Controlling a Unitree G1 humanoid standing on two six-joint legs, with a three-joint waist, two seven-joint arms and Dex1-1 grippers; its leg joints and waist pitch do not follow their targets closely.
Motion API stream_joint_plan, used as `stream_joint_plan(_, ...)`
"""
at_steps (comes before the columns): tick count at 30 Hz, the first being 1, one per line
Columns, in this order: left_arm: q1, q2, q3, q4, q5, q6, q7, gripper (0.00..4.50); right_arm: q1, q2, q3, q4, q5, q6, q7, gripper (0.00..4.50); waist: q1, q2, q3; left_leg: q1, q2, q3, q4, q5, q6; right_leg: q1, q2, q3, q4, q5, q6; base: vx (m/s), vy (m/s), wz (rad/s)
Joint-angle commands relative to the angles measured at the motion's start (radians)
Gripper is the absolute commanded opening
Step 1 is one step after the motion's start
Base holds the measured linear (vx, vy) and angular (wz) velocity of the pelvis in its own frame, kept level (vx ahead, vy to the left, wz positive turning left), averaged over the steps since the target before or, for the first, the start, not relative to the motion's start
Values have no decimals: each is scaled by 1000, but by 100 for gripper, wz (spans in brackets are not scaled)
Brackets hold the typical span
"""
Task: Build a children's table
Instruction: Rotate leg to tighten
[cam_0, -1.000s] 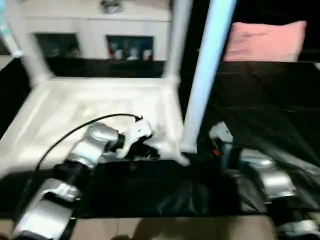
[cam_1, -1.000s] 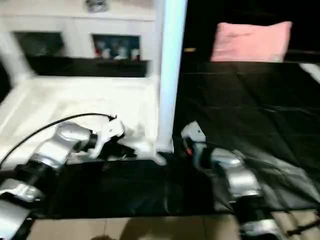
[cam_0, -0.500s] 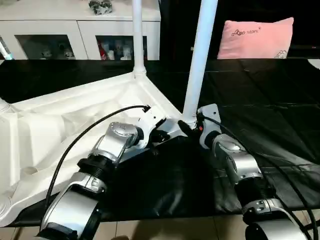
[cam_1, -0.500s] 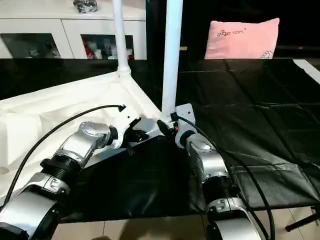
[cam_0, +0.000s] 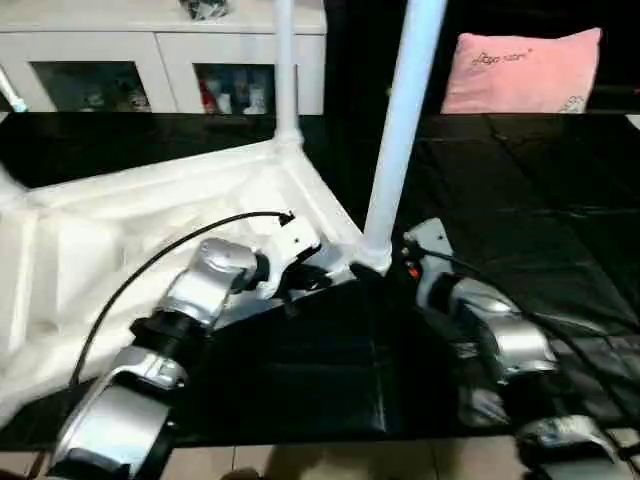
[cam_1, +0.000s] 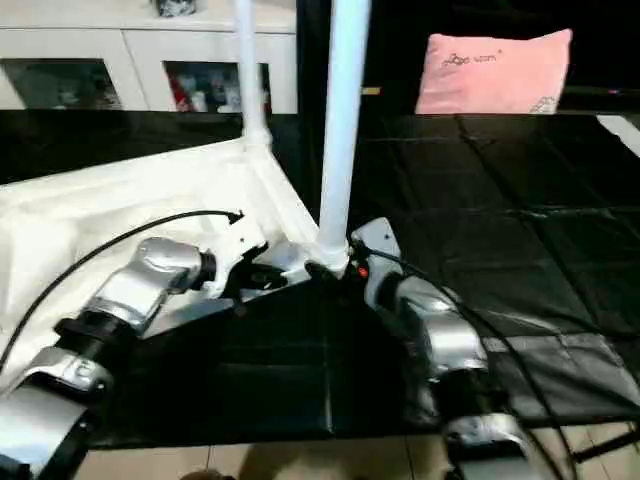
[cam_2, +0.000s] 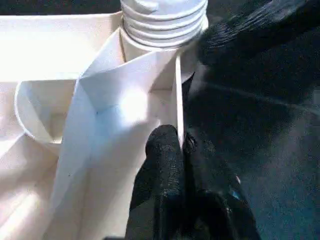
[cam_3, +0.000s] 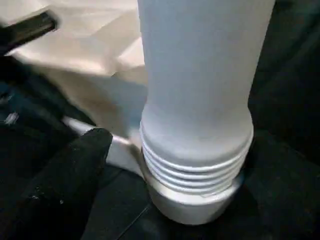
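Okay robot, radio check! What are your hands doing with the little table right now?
Left gripper shut on the tabletop edge by the corner. Right gripper open at the base of the near leg. Leg upright in its corner socket, thread rings showing. Nothing in the way.

Tabletop (cam_0: 120, 230) upturned on the mat (cam_0: 520, 200), left of centre, near leg (cam_0: 400, 130) upright in its near corner socket, second leg (cam_0: 285, 70) behind, cabinet (cam_0: 160, 60) beyond, pillow (cam_0: 520, 70) far right.

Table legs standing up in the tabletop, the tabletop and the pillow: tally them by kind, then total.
White table legs standing upright: 2, the near corner leg and the far corner leg
White tabletop: 1
Pink pillow: 1
Total: 4
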Motion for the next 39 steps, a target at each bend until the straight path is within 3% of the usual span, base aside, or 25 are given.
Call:
stream_joint_plan(1,16,24,-43,-29,-23,-67,-131,0,4,-62,23,-39,10,-30,141,446,4,-1,-65,2,49,-12,-57,-94,80,61,-93,57,-63,-2,-234,0,0,0)
stream_joint_plan(7,25,98,-97,-43,-27,-144,-316,0,-31,-176,85,-44,12,-76,392,446,19,-5,-62,5,53,-9,-57,-121,80,54,-92,56,-64,-55,-234,0,0,0)
stream_joint_plan(18,29,136,-143,-70,-32,-219,-444,0,-73,-214,153,-28,32,-89,595,446,43,-11,-66,6,55,-10,-53,-88,85,50,-95,55,-56,-58,-234,0,0,0)
stream_joint_plan(34,26,117,-159,-78,-28,-237,-448,0,-53,-192,183,-30,38,-93,642,294,48,-7,-69,5,54,-10,-51,-90,73,52,-94,54,-56,-58,-227,0,0,0)
stream_joint_plan(39,22,114,-160,-69,-25,-243,-446,0,-49,-192,188,-32,35,-93,645,268,48,-6,-69,4,53,-11,-50,-84,75,53,-93,53,-53,-35,-233,0,0,0)
